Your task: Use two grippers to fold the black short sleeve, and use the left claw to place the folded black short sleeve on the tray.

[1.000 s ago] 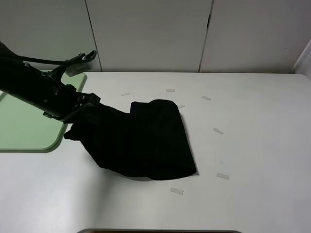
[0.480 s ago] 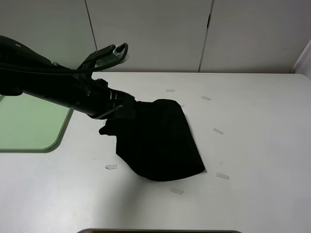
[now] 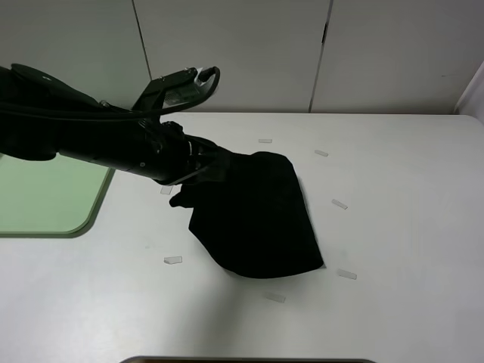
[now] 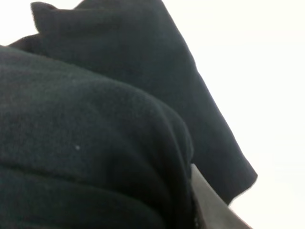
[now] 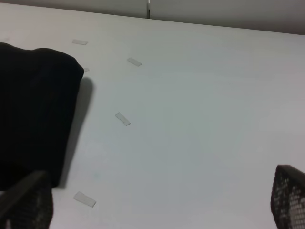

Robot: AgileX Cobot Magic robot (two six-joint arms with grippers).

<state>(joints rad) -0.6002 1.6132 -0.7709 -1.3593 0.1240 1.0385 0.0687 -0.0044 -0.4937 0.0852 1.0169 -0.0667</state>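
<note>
The black short sleeve [image 3: 257, 219] lies folded in the middle of the white table, its left edge lifted. My left claw [image 3: 198, 171] reaches in from the left and is shut on that lifted edge. In the left wrist view the black cloth [image 4: 95, 133] fills much of the picture and covers the jaws, with only a grey finger [image 4: 209, 210] showing. The pale green tray [image 3: 38, 197] lies at the far left, behind the left arm and apart from the shirt. My right gripper [image 5: 157, 195] is open and empty over bare table to the right of the shirt [image 5: 33, 109]. It is out of the exterior high view.
Several small clear strips lie scattered around the shirt, such as one [image 3: 173, 260] at front left and one [image 3: 346, 274] at front right. The table [image 3: 408, 189] runs wide to the right. White cabinet doors stand behind it.
My left arm has swung to the right, away from the tray, pulling the shirt's left edge with it. The shirt has slid right and bunched narrower.
</note>
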